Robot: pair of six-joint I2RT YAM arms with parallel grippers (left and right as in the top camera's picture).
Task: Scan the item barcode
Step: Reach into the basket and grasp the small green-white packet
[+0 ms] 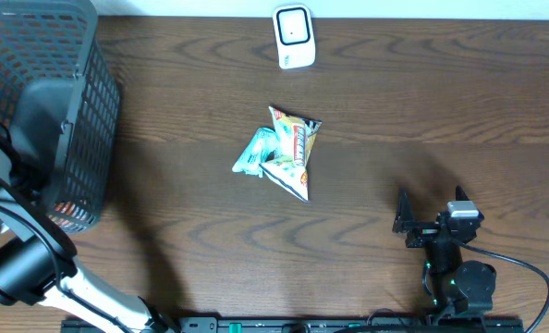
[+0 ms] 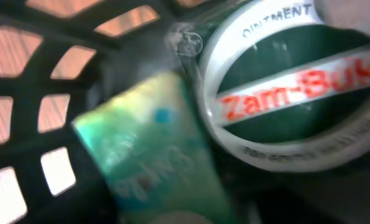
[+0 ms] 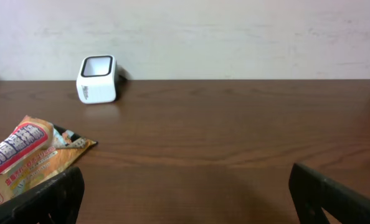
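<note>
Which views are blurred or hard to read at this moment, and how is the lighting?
Left wrist: heavily blurred; the round green-and-white Zam-Buk tin is readable, the green box beside it is smeared. Overhead: sharp, soft shadows on the brown wooden table. Right wrist: sharp, evenly lit, white scanner clear.

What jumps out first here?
Bright snack packets lie in the middle of the brown table, with a white scanner at its far edge. A big black basket stands at the left; inside it, up close, sits a round Zam-Buk tin beside a green box.
</note>
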